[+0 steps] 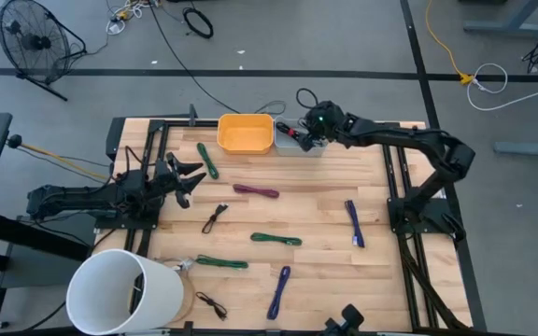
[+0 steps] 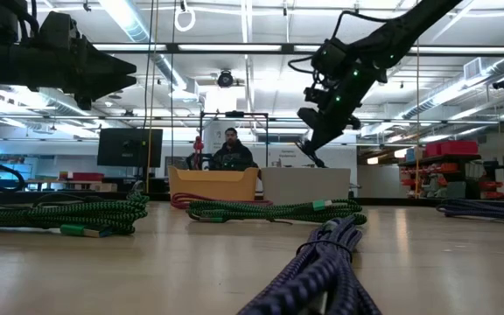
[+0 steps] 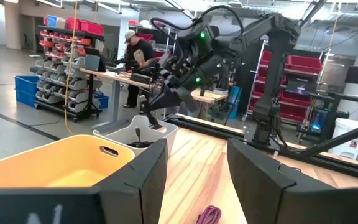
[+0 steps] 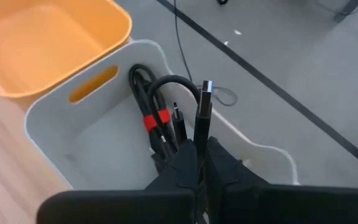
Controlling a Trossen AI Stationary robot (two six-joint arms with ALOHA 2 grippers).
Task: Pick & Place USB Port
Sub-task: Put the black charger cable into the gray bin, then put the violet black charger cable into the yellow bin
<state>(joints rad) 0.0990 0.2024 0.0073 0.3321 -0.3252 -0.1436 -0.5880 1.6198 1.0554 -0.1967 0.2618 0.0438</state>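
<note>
Placement step, by the look of it: right gripper [image 4: 197,163] hovering over the pale grey plastic bin [image 4: 55,118] at the table's far edge, fingers pinched tight on a black USB cable [image 4: 202,121], metal plug pointing away from the wrist. Seen from above, same right gripper [image 1: 308,128] poised at the grey bin's rim, just beside the orange plastic bin [image 1: 245,133]. Cable hanging over the bin, not yet let go. Next move, at a guess: lower a touch, spread the fingers, drop the cable squarely inside and not across the rim.

Inside the grey bin: a coiled black cable with red bands [image 4: 154,118] already lying against the wall, maybe more than one, hard to separate. Orange bin showing nothing in it from the right wrist view.

Left gripper [image 1: 187,182] parked at the table's left side, fingers spread apart, holding nothing, pointing toward the bins. Loose on the wooden table [image 1: 325,252]: green braided cables [image 1: 276,239], purple ones [image 1: 355,222], thin black ones [image 1: 215,217], all waiting. Big white cylinder [image 1: 124,291] at the near left corner.
</note>
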